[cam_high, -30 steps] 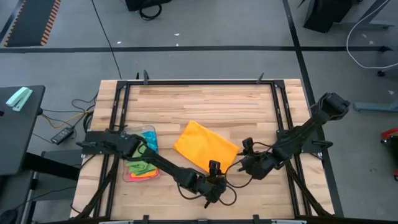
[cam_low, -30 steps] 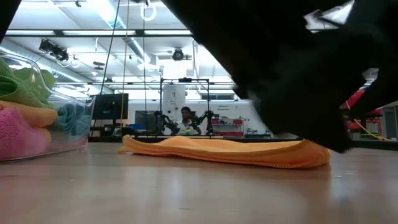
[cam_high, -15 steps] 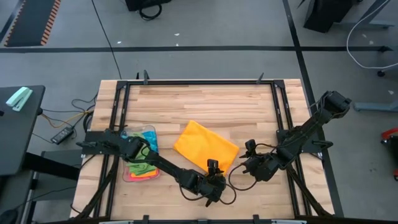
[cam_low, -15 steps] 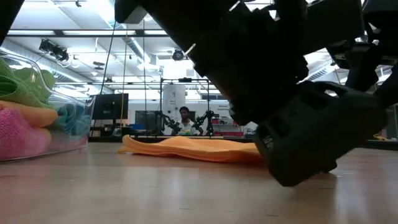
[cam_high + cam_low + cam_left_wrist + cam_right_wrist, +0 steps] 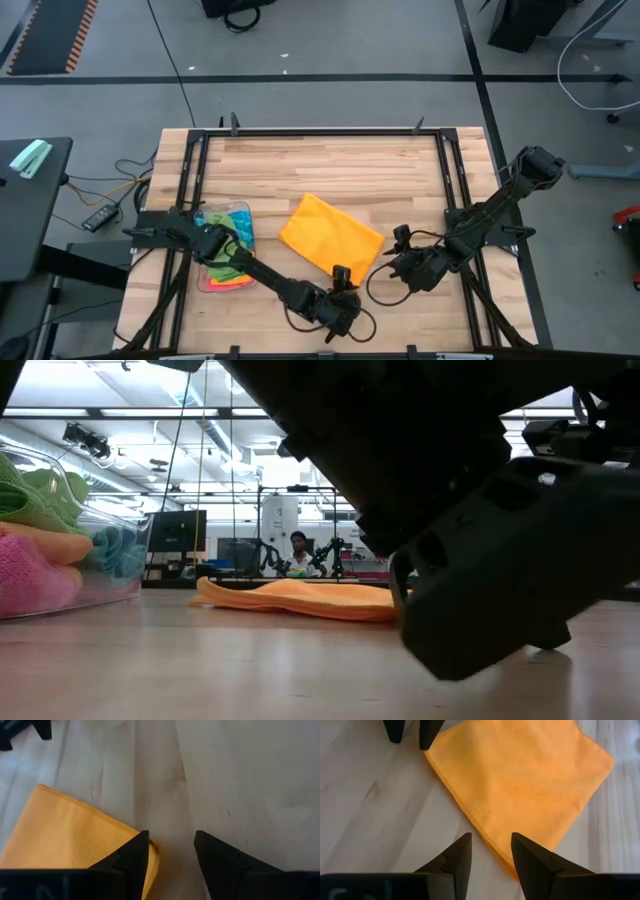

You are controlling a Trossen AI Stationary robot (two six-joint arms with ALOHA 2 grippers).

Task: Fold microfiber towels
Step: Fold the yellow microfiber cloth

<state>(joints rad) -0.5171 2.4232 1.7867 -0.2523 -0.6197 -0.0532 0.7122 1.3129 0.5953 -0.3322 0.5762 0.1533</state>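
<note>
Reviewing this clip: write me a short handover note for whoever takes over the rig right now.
Left gripper: open, empty, low at the near corner of the orange towel.
Right gripper: open, empty, beside the towel's right edge.
The orange towel lies folded flat mid-table, held by neither gripper.
The clear tray at the table's left holds more towels in pink, green, orange and blue, bunched up.
Done: the orange towel looks folded at least once.
Left: possibly another fold on it, then the towels in the tray.
</note>
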